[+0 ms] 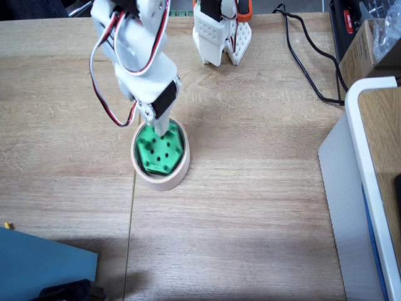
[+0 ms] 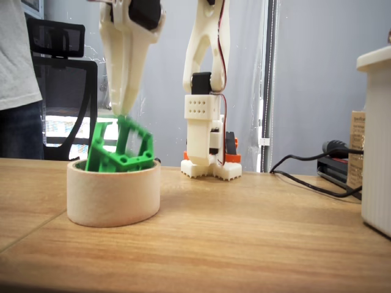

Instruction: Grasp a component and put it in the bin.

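Green hexagonal component (image 1: 160,149) is sitting tilted inside the masking-tape ring bin (image 2: 113,196) (upper part sticking above rim). Gripper (image 2: 121,111) is touching its top edge; jaw nearly closed and opening; grip, cannot tell.

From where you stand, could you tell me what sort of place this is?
Probably an office or hobby workbench: a light wooden table, a black mesh office chair behind it, and black power cables trailing across.

Bright green component (image 1: 160,149) (dotted with dark holes) in the beige bin (image 2: 113,195); white arm (image 1: 139,50).
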`<state>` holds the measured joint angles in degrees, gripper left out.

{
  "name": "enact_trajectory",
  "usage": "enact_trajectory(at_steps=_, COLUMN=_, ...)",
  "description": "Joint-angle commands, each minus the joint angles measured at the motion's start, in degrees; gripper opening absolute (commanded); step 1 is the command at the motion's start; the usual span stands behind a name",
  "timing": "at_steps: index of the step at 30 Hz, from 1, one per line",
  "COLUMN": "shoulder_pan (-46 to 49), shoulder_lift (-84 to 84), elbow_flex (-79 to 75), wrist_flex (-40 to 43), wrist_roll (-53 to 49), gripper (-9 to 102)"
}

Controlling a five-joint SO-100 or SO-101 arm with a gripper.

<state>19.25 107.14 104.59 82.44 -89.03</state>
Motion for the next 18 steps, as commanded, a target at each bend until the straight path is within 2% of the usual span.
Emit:
enact_trajectory(at_steps=1, shoulder_pan=0.26, shoulder_lift=1.41, elbow_flex=-2.02, wrist_flex=-0.7, wrist_roll=-0.62, gripper=11)
enact_trajectory(at_steps=8, shoulder_pan=0.44, shoulder_lift=2.11, elbow_flex=-2.72, wrist_flex=-0.7, wrist_roll=-0.62, gripper=12)
enact_trajectory(at_steps=18, shoulder_pan=0.7, shoulder_lift=17.14, elbow_flex=-2.02, wrist_flex=-0.53, wrist_roll=-0.62, gripper=10)
